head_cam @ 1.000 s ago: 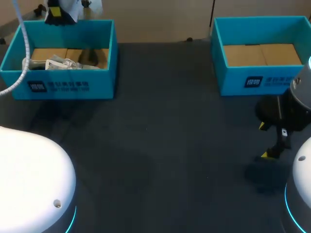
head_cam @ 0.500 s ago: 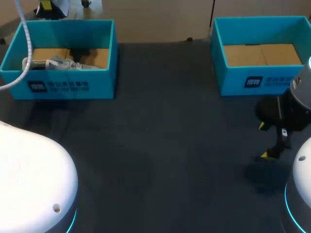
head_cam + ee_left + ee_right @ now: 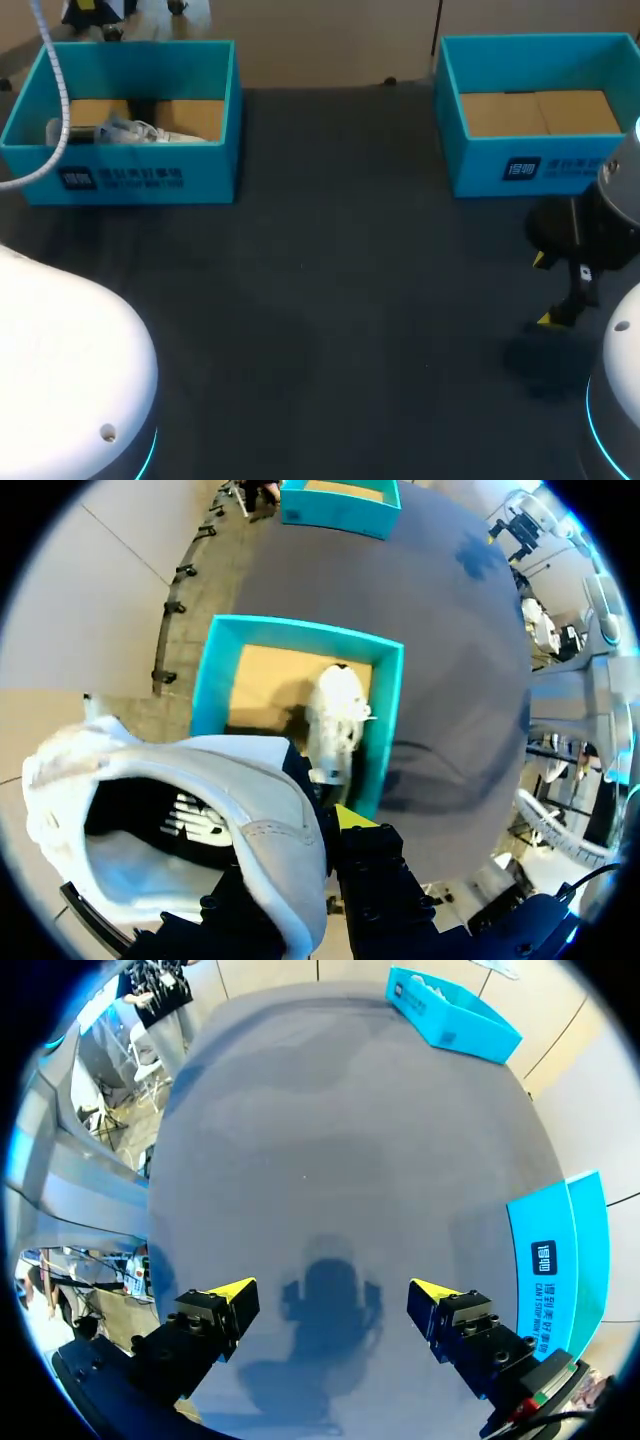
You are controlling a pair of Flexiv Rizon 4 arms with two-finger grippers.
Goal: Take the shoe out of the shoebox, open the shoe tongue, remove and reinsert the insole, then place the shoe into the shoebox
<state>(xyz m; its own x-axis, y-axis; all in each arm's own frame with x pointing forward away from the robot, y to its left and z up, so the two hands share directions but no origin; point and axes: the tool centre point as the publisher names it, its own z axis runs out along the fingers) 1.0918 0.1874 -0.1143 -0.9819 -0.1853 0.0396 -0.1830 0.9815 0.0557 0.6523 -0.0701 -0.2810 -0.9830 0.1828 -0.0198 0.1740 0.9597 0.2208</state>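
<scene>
2 grippers show. The left gripper point(image 3: 322, 862) is clamped on the heel rim of a white shoe point(image 3: 200, 800): the rim's padded wall sits between the fingers, with 1 yellow tip showing on the outer side and the other finger hidden under the shoe. It holds the shoe in the air above the left shoebox point(image 3: 135, 180), opening towards the camera. A second shoe point(image 3: 130, 132), also white, lies inside that box on the brown cardboard floor, near the front wall.

The right gripper point(image 3: 335, 1295) hangs over bare table with its fingers spread wide, touching nothing; its shadow falls on the surface below.

Both teal boxes carry a black printed label on the front wall. The right shoebox point(image 3: 540, 165) shows only its cardboard floor.

The table point(image 3: 350, 300) is dark grey and matte, with 1 box at each far corner, well apart.
</scene>
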